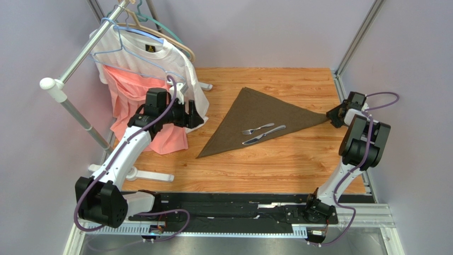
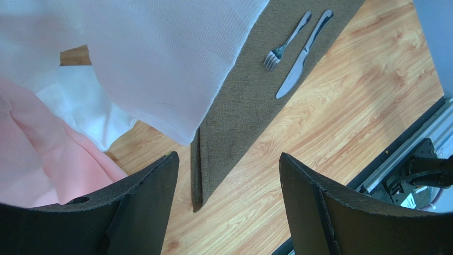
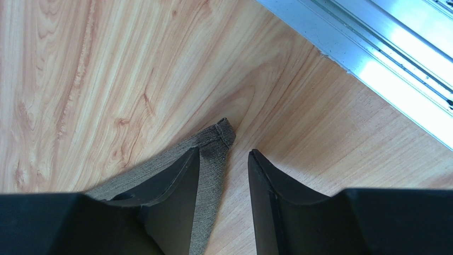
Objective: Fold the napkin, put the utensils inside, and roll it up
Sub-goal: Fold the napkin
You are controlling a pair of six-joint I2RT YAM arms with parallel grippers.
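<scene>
1. A wooden counter [image 1: 298, 164] sits between plain lavender walls, with a metal rail along its near edge.
2. One napkin [image 1: 250, 114] lies flat at the counter's centre as a triangle. One corner points to the far side, one to the right and one to the near left. In the left wrist view two layers show along its edge.
3. Two utensils rest on the napkin, one fork [image 1: 257, 129] and one knife [image 1: 264, 135]. They lie just beside each other, handles to the right, the fork on the far side.
4. The left gripper [image 2: 228, 156] is spread wide with nothing in it. It hangs to the left of the napkin, close to the hanging clothes.
5. The right gripper [image 3: 224, 154] is at the napkin's right corner. Its jaws are parted a little and not pinching the cloth, whose tip lies in the gap and partly under one finger [image 3: 175, 180].
6. Two garments hang on a rack [image 1: 80, 56] at the far left (on hangers I cannot count for sure): one white T-shirt [image 1: 159, 58] and one pink garment [image 1: 127, 90].
</scene>
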